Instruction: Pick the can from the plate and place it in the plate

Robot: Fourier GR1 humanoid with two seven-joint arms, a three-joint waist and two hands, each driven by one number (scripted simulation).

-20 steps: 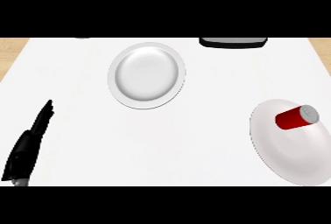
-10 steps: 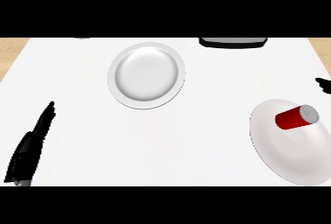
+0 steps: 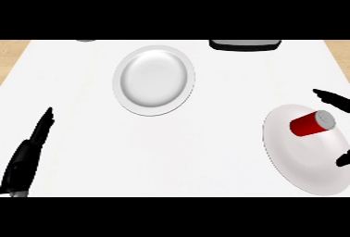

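Fingers of your left hand [image 3: 27,155] rest straight and open at the near left edge. Your right hand [image 3: 335,98], spread open, has moved in around the can [image 3: 313,123], standing upright on the near plate [image 3: 301,159]. It may tip over when touched. Beyond waits the far plate [image 3: 153,79].

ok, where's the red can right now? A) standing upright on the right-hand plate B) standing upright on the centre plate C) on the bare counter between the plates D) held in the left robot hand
A: the red can stands upright on the right-hand plate, near that plate's upper edge; the centre plate holds nothing.
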